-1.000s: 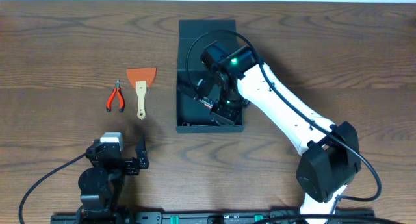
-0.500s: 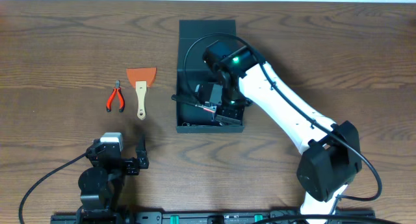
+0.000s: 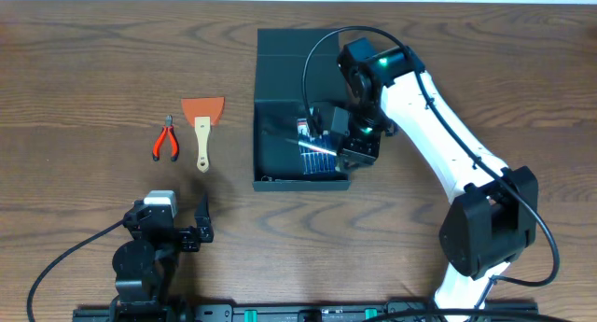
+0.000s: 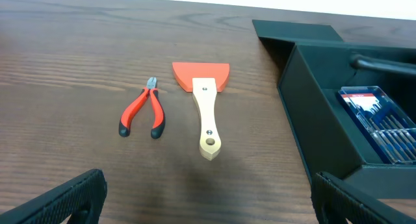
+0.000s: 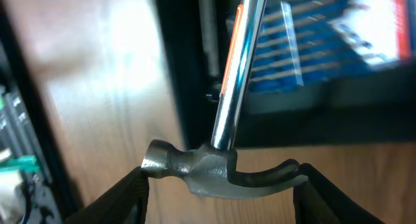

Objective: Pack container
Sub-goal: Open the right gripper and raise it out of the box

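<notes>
**Desk:** One question first: how does the container look from your seat?

**Operator:** I see the container (image 3: 272,84) as a dark teal-green cardboard box, matte, with square corners. It is far bigger than any tool around it. It stands on the table (image 3: 93,61) with its top open. Its lid (image 3: 297,40) is folded back flat at the end farthest from the arm bases.

**Desk:** What's inside?

**Operator:** I can make out a blue pack (image 4: 380,123) with a clear front and a row of slim tools in it. It lies on the container's floor at the end nearest the bases. The rest of the floor that I can see is dark card, bare but for small metal items along the wall nearest the bases.

**Desk:** And the right arm?

**Operator:** My right pincer (image 5: 221,195) is clamped on the head of a claw hammer (image 5: 214,162), one finger at each end. It sits at the container's right-hand wall. The head is just outside that wall, and the chrome shaft reaches in over the blue pack. I cannot tell whether the hammer touches the container.

**Desk:** Left side?

**Operator:** My left pincer (image 4: 211,201) has its fingers spread wide apart with nothing between them. It is well clear of the container, toward the bases. Left of the container lie red-handled pliers (image 3: 166,140) and a scraper (image 3: 202,131) with an orange blade and a wooden handle. The scraper is the nearer of the two to the container, and they do not touch each other.
</notes>
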Controlling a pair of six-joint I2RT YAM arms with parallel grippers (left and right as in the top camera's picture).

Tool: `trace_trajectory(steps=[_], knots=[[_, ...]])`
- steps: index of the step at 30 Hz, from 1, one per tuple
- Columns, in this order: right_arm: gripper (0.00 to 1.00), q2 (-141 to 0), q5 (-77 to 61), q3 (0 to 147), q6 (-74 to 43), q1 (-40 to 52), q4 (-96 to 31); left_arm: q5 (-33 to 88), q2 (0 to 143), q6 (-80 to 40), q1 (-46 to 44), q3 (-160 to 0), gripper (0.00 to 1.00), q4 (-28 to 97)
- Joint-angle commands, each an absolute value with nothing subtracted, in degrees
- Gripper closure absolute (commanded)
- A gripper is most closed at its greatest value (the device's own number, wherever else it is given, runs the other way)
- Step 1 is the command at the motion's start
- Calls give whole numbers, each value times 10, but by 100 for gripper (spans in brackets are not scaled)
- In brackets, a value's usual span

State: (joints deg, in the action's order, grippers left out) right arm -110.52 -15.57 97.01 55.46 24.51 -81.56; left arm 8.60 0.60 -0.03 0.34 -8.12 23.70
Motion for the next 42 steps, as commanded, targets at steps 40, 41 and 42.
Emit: trace_trajectory(steps=[40,41,42], knots=[[1,-1168,-124,969,762,244,-758,83,3,-1,7,-70,2,237],[1,-1168,-124,969,755,244,-756,83,3,-1,7,-70,2,237],[1,-1168,-124,970,745,244,-754,83,3,-1,7,-70,2,237]])
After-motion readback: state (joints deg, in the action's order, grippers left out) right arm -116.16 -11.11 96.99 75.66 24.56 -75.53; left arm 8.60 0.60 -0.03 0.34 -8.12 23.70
